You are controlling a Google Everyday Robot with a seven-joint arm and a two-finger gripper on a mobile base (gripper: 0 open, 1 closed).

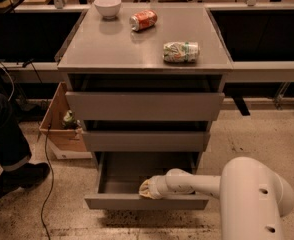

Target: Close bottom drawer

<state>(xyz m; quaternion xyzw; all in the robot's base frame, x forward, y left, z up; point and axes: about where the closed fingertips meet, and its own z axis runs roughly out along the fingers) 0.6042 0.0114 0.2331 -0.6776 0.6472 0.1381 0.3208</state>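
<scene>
The bottom drawer [117, 201] of the grey cabinet is pulled out, showing its deep grey tray. Its flat front panel runs along the floor side. My gripper [145, 189] is at the end of the white arm [197, 184], reaching in from the right. It sits just behind the front panel, at the panel's inner edge near its middle. The middle drawer [144, 140] and the top drawer [144, 105] above stand slightly out.
On the cabinet top [112, 49] lie a white bowl [107, 6], an orange can [143, 20] and a crushed green can [181, 52]. A cardboard box [62, 129] stands left of the cabinet. A person's leg and shoe [12, 156] and a cable [46, 184] are at the left.
</scene>
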